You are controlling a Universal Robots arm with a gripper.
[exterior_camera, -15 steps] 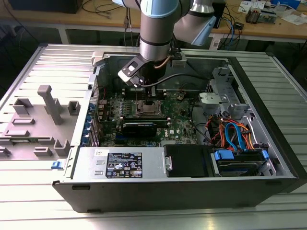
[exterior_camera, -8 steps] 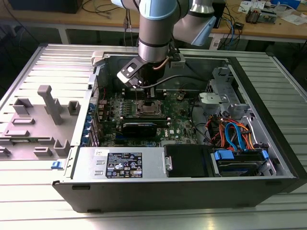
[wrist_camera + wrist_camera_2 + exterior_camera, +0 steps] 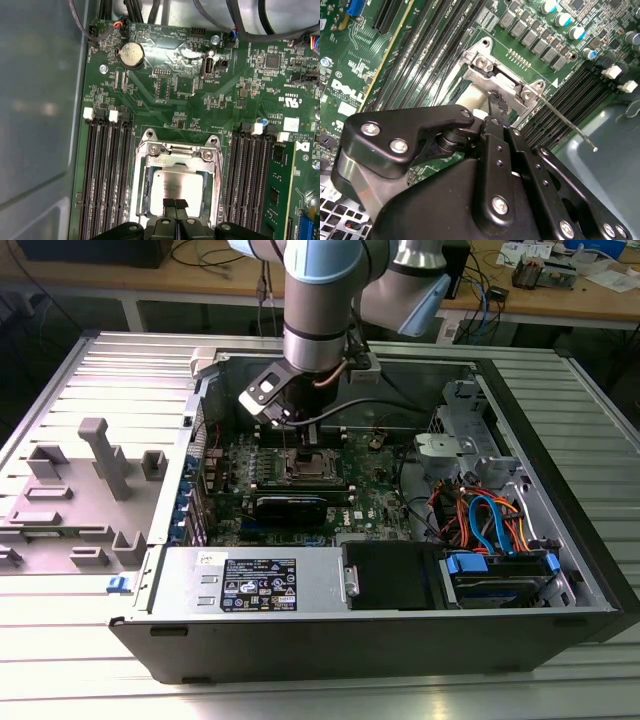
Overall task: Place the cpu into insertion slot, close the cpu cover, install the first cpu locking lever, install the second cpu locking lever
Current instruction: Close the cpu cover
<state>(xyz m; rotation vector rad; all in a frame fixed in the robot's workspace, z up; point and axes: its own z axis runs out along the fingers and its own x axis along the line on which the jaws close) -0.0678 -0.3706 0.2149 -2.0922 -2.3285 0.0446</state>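
**A:** The cpu (image 3: 176, 186) is seated in the insertion slot (image 3: 147, 197), and the cpu cover (image 3: 175, 154) looks to be down over it.

**B:** The gripper (image 3: 175, 205) is pinched together with nothing in it, at the chip's edge. One locking lever (image 3: 570, 125) sticks out, not latched, I'd judge.

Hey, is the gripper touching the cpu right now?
Cannot tell. In the first wrist view the gripper overlaps the cpu, but the camera looks along the jaws, so neither contact nor a gap shows.
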